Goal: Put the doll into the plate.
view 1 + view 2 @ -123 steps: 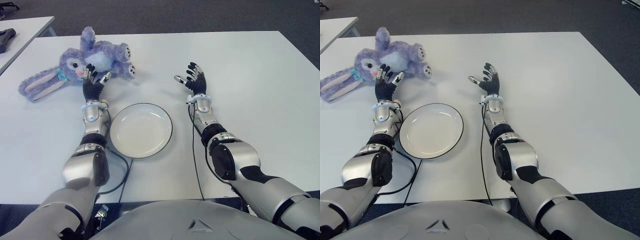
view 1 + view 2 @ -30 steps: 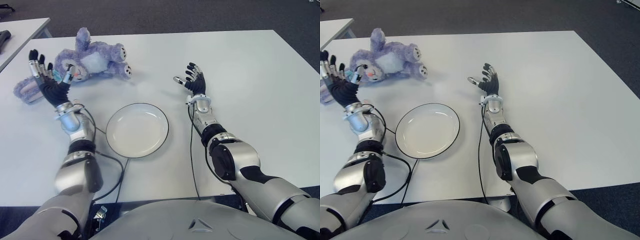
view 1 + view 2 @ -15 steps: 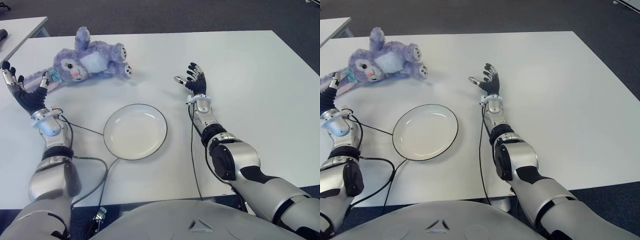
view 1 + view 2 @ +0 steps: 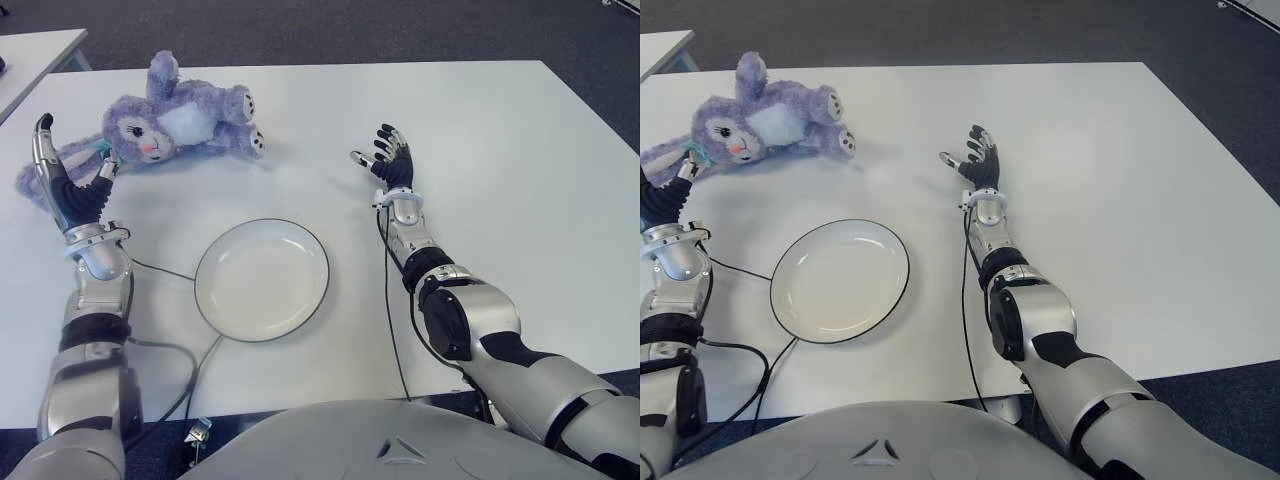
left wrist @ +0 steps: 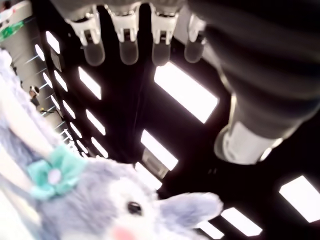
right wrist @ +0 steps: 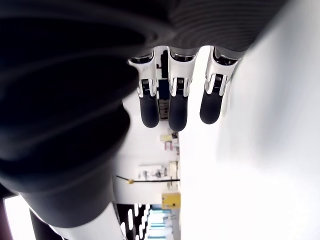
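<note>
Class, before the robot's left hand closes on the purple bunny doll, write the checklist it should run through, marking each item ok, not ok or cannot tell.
1. Left hand open, holding nothing: ok.
2. Left hand beside the doll, near its head and long ear: ok.
3. Fingers already around the doll: not ok, no grasp yet.
4. Plate free to receive the doll: ok.
5. Right hand open, on the plate's far right side, out of the path: ok.
6. Cable by the plate rim will not snag: cannot tell.

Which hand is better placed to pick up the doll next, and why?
Left. The left hand is open right beside the doll, by its head. The right hand is open farther off, across the table beyond the plate.
</note>
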Controlling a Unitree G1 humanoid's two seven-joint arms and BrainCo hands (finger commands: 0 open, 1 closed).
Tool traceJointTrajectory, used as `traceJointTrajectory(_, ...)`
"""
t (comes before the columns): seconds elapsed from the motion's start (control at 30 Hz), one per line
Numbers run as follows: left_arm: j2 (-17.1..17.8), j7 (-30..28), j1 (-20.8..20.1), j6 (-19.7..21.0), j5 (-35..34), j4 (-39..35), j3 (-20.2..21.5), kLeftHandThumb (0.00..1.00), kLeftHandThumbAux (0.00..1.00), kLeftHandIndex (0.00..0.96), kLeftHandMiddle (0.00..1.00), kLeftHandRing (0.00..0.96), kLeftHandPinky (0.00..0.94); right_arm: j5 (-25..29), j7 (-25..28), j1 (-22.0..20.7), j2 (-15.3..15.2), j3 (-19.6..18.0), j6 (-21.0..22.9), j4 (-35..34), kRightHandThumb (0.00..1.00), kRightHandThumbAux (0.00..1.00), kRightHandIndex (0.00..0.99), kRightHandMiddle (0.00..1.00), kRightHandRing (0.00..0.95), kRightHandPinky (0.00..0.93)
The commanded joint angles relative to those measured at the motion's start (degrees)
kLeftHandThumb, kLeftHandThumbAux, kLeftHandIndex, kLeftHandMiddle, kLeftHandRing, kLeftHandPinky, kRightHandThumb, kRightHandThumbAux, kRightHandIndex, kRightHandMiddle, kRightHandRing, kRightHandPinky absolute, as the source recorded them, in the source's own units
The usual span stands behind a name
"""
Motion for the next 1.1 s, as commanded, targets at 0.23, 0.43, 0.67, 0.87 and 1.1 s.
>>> traceJointTrajectory(0.23, 5.6, -5.4, 0.3, 9.7, 3.5, -3.1, -4.2, 0.256, 0.586, 0.000, 0.092, 0.063, 0.000, 1.0, 0.0, 10.2, 8.1, -1.1, 9.4, 7.1, 0.130, 0.945, 0.138, 0.163, 0.158, 0.179)
traceJointTrajectory(0.43, 6.7, -5.8, 0.1, 11.2, 3.8, -3.9, -5.3, 0.295, 0.592, 0.000, 0.101, 0.074, 0.019, 1.0, 0.0, 10.1, 8.1, -1.1, 9.6, 7.1, 0.129, 0.941, 0.134, 0.158, 0.154, 0.176)
traceJointTrajectory(0.67, 7.5, -5.9, 0.2, 11.5, 3.9, -4.7, -6.3, 0.340, 0.598, 0.000, 0.108, 0.080, 0.021, 0.9, -0.1, 10.1, 8.2, -1.1, 9.4, 7.1, 0.121, 0.944, 0.135, 0.160, 0.156, 0.180)
traceJointTrajectory(0.87, 7.9, -7.4, 0.6, 13.1, 3.8, -6.2, -6.9, 0.334, 0.590, 0.000, 0.087, 0.062, 0.009, 0.9, -0.1, 10.1, 8.3, -1.0, 9.3, 7.1, 0.120, 0.944, 0.136, 0.161, 0.158, 0.179)
traceJointTrajectory(1.1, 8.1, -8.0, 1.1, 14.7, 3.7, -7.6, -7.4, 0.324, 0.576, 0.000, 0.081, 0.052, 0.017, 1.1, -0.3, 10.1, 8.3, -1.2, 9.3, 7.1, 0.127, 0.941, 0.135, 0.162, 0.159, 0.182)
